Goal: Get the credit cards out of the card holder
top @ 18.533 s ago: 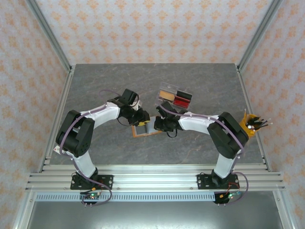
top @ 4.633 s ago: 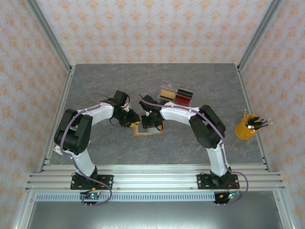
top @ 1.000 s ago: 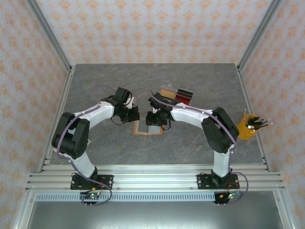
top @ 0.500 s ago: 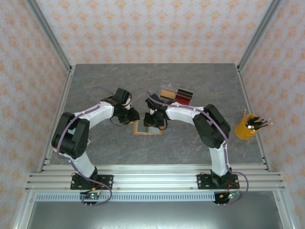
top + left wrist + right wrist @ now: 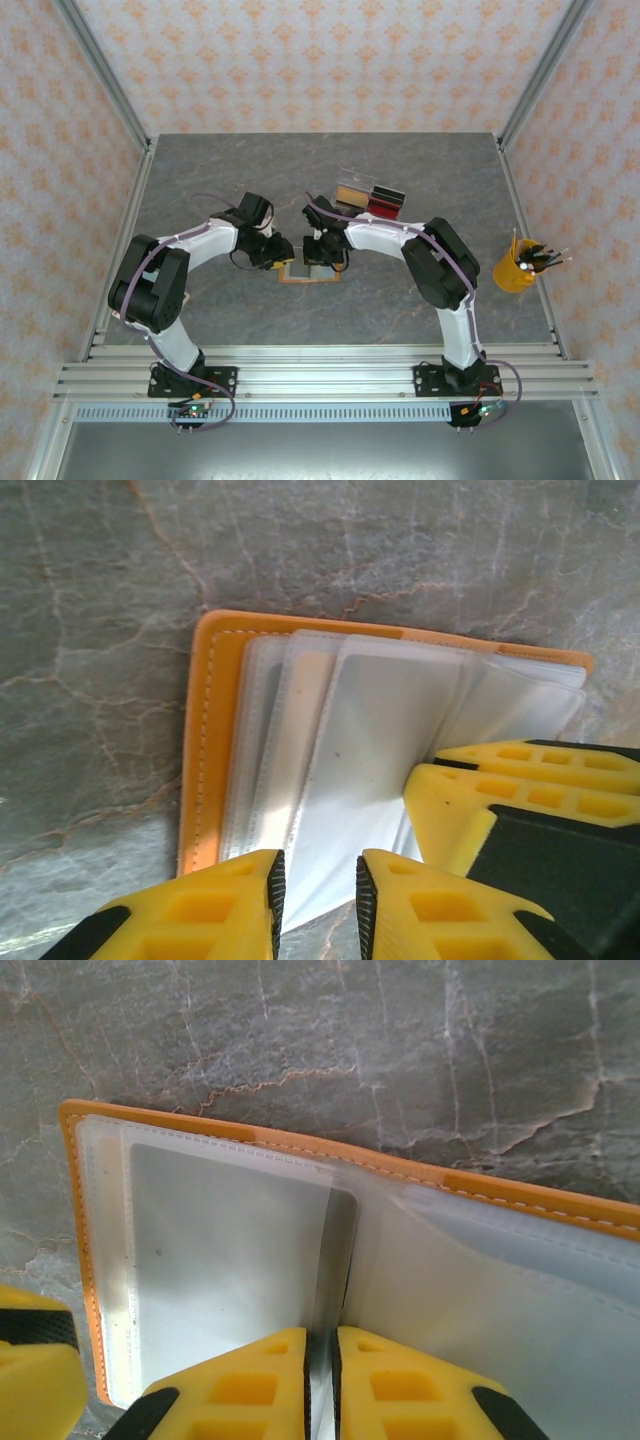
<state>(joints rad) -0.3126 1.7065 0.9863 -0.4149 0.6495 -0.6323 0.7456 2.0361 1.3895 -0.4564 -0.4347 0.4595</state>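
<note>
Orange card holder (image 5: 315,277) open on worktop (image 5: 400,300), mid-frame; right end effector (image 5: 320,1360) pinched on clear sleeve (image 5: 332,1260) edge, left end effector (image 5: 315,900) slightly apart over lower sleeve corner

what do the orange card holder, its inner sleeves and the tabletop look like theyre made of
card holder: orange leather or imitation, matte, stitched along the edge.
clear sleeves: thin frosted plastic, glossy, sewn seams.
table: grey veined stone look, possibly a laminate print.

Clear block case (image 5: 368,198), yellow pen cup (image 5: 518,268)
</note>
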